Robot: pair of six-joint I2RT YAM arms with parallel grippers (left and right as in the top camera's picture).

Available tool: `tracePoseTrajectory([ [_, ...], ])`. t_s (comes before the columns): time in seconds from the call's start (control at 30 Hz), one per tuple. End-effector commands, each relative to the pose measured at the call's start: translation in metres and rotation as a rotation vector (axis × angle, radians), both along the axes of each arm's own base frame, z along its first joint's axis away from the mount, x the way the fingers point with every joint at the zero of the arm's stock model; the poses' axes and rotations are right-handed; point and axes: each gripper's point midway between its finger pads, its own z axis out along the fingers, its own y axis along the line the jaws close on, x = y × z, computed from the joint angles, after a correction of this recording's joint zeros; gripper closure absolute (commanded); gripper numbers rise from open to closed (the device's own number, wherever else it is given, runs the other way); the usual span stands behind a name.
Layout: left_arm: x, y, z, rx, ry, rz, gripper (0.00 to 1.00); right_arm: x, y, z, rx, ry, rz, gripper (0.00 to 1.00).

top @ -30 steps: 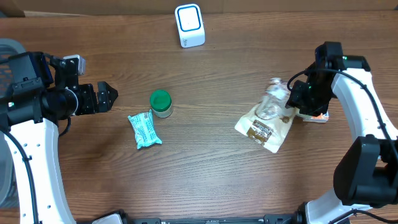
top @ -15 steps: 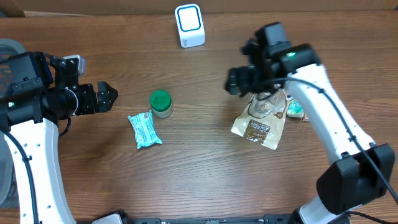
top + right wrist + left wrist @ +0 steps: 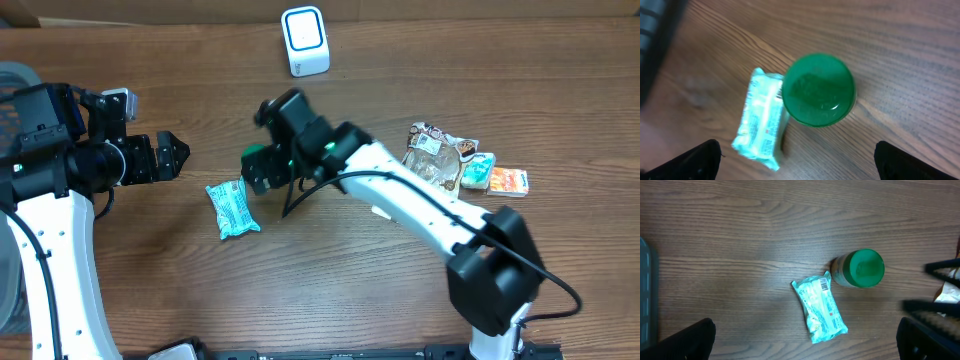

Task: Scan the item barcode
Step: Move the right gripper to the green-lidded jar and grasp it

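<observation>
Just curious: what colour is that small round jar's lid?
The jar's round lid is green; right wrist view shows it best.

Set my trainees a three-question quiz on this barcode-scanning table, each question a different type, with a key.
1. True or false: the green-lidded jar lies on its side.
2. The open right gripper hangs above: A the white scanner, B the green-lidded jar, C the brown pouch.
3. Which item shows a printed barcode in the left wrist view?
Key: 1 false, it stands upright; 2 B; 3 the teal packet.
</observation>
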Motion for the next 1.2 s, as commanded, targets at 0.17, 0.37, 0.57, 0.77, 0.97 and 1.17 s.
tracePoseTrajectory([
  [0.17,0.001,-0.001,0.003,0.009,-0.011,-0.017,0.00,0.028,0.007,-0.022,-0.111,-0.123,-0.009,0.00],
  [0.37,0.001,-0.001,0.003,0.009,-0.011,-0.017,0.00,0.031,0.029,-0.035,-0.082,-0.157,0.014,0.00],
  [0.57,0.001,-0.001,0.003,0.009,-0.011,-0.017,0.00,0.039,0.041,-0.031,-0.073,-0.236,0.009,0.00],
  [0.77,0.001,-0.001,0.003,0.009,-0.011,-0.017,0.00,0.040,0.040,-0.058,-0.116,-0.216,0.023,0.00],
  [0.97,0.001,-0.001,0.003,0.009,-0.011,-0.017,0.00,0.041,0.039,-0.062,-0.139,-0.240,0.069,0.02],
  [1.17,0.001,-0.001,0.003,0.009,-0.010,-0.017,0.00,0.033,0.029,-0.070,-0.222,-0.250,0.176,0.23],
])
